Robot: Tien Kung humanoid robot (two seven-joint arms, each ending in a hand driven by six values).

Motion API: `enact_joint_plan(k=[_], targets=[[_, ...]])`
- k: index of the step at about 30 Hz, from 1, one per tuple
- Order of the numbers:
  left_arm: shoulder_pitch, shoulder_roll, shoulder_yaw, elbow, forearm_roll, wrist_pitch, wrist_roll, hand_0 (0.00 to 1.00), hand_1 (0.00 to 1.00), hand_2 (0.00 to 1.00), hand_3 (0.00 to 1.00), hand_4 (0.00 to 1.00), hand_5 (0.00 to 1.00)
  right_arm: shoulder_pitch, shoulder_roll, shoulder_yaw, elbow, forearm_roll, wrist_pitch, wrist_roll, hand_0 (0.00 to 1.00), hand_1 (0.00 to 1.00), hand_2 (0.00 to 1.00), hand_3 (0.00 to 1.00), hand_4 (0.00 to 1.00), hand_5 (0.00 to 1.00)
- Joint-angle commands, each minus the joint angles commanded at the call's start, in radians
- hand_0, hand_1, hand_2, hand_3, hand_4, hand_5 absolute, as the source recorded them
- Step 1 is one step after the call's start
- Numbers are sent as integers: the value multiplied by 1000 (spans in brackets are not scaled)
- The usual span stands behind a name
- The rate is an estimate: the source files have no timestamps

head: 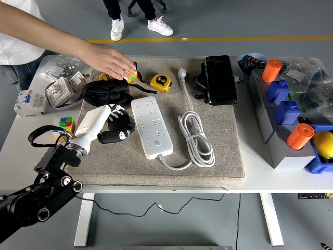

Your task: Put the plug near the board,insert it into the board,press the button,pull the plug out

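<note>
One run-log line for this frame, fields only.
left hand: on mat beside power strip, holding nothing | right: out of view | plug: untouched, unplugged | person's hand: on cube at mat's far edge
</note>
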Motion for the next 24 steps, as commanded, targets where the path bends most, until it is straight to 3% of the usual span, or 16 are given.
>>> enact_joint_plan(k=[10, 24], targets=[[-58, -40, 37, 42, -17, 0, -3, 397, 482, 524, 557, 826, 2, 1, 0, -4, 0, 3, 0, 0, 621, 677, 682, 570, 847, 499], [-98, -61, 78, 97, -29, -3, -6, 403, 483, 524, 556, 827, 2, 3, -2, -3, 6, -2, -2, 1, 621, 677, 682, 570, 847, 499]])
